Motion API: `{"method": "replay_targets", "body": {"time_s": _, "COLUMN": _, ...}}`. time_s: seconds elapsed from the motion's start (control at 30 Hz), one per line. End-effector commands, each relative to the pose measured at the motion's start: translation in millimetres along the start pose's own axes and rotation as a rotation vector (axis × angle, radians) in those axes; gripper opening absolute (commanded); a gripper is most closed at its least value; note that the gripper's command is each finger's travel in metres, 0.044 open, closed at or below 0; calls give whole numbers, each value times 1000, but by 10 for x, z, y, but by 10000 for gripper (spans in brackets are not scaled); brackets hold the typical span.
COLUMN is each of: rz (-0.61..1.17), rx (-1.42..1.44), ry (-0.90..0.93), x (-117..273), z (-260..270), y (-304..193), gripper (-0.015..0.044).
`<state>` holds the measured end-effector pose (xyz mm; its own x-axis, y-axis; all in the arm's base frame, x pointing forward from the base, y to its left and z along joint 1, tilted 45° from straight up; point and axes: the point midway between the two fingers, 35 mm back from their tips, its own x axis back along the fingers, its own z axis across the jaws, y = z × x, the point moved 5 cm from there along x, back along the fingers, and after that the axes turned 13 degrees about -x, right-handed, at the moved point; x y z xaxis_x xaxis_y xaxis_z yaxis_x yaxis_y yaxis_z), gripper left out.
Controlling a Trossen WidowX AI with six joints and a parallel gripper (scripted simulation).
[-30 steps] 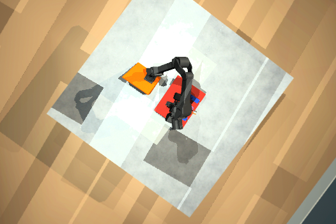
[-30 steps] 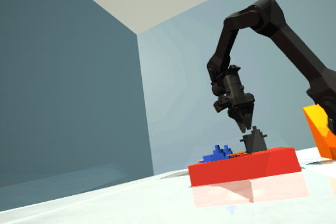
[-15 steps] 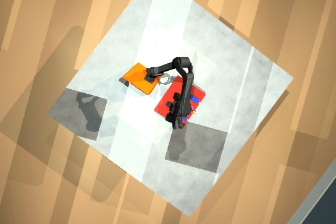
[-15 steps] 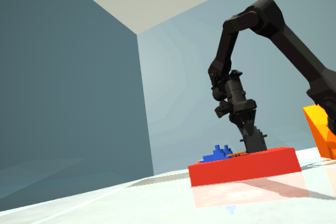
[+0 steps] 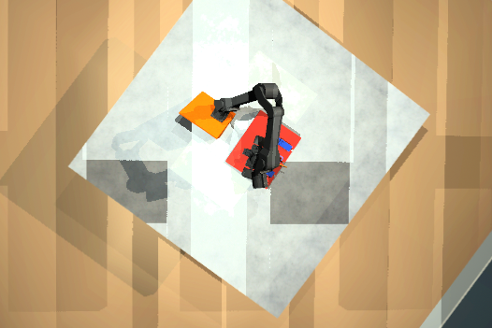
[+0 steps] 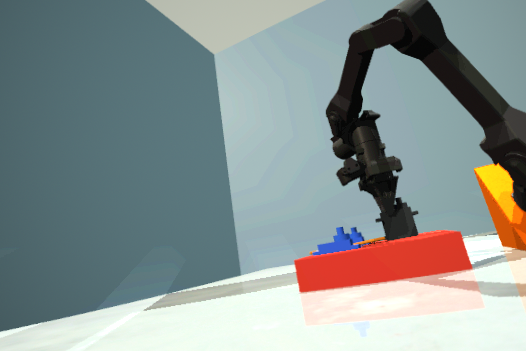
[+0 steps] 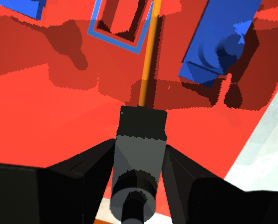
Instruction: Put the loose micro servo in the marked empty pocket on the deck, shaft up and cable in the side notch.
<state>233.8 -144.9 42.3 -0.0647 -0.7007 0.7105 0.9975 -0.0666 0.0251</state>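
The loose black micro servo [image 6: 401, 223] [image 7: 140, 155] stands upright on the red deck [image 5: 253, 132] [image 6: 385, 263] [image 7: 65, 125], its output shaft upward. My gripper [image 6: 389, 210] [image 7: 139, 147] is shut on its body, one finger on each side. The servo's orange cable [image 7: 148, 65] runs away from it past the side of the marked pocket. The pocket's blue outline [image 7: 114, 43] shows at the top of the wrist view, with the servo outside it. In the top view the arm hides the servo.
A blue servo [image 5: 284, 145] [image 7: 212, 40] is mounted on one side of the pocket, and another blue servo [image 5: 270, 174] [image 7: 25, 7] on the other side. An orange block [image 5: 198, 113] [image 6: 497, 189] stands at the arm's base, beside the deck.
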Motion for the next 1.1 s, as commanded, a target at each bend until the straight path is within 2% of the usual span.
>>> {"method": "replay_targets", "body": {"time_s": 0.0, "rz": -3, "rx": -5, "ry": 1, "x": -2, "z": 0, "y": 3, "gripper": 65}}
{"method": "replay_targets", "body": {"time_s": 0.1, "rz": -3, "rx": -5, "ry": 1, "x": 42, "z": -1, "y": 5, "gripper": 0}}
{"method": "replay_targets", "body": {"time_s": 0.33, "rz": -2, "rx": -5, "ry": 1, "x": 298, "z": 47, "y": -29, "gripper": 0}}
{"method": "replay_targets", "body": {"time_s": 0.83, "rz": -2, "rx": -5, "ry": 1, "x": 298, "z": 96, "y": -14, "gripper": 0}}
{"method": "replay_targets", "body": {"time_s": 1.07, "rz": -2, "rx": -6, "ry": 2, "x": 298, "z": 359, "y": -8, "gripper": 0}}
